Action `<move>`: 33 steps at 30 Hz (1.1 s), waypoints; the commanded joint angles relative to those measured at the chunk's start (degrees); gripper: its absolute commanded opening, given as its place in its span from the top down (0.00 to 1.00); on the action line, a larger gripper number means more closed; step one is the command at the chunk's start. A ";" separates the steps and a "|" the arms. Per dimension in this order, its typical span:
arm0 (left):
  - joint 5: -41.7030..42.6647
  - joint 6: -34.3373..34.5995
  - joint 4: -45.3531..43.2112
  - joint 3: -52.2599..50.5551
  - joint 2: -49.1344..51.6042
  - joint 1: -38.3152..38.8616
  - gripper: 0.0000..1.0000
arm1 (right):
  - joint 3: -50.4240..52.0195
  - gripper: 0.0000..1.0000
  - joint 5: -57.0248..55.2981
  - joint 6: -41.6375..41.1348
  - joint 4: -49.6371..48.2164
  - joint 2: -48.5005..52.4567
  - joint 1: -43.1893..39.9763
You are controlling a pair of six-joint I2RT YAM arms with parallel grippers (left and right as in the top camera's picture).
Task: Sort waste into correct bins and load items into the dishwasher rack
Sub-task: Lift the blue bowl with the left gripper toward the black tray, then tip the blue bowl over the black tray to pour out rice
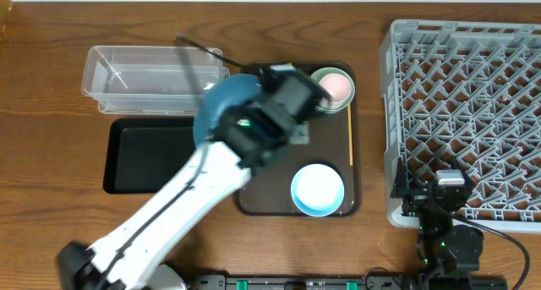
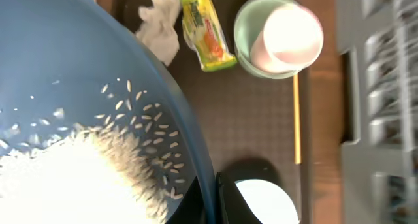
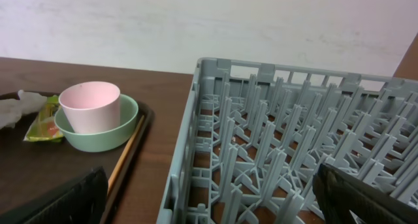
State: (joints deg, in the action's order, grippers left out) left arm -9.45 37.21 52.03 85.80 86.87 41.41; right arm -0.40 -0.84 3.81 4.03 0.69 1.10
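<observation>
My left gripper is shut on the rim of the large dark-blue bowl, held above the left edge of the brown serving tray. A heap of white rice grains lies inside it. The tissue and the yellow-green wrapper lie on the serving tray. The pink cup stands in the mint bowl. The light-blue bowl sits at the tray's front. My right gripper is open and empty over the grey rack's front-left corner.
The clear tub stands at the back left with the black tray in front of it. My left arm's thin dark cable runs across the tub's back corner. A yellow stick lies along the serving tray's right edge.
</observation>
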 commanded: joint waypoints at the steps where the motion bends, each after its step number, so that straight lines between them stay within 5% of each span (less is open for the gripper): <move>1: 8.72 -2.58 0.02 -0.50 -3.15 -5.57 0.94 | 0.09 0.01 0.42 0.55 0.26 -0.37 0.31; 15: 41.57 -9.20 -7.28 -8.68 -4.59 -28.39 0.94 | 0.09 0.01 0.42 0.52 0.26 -0.37 0.31; 33: 64.17 -13.03 -12.96 -15.54 -4.57 -44.78 0.94 | 0.09 0.01 0.39 0.52 0.26 -0.37 0.31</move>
State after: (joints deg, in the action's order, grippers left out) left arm 48.18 25.45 39.68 71.24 82.94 -1.78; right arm -0.40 -0.84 3.81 4.03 0.69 1.10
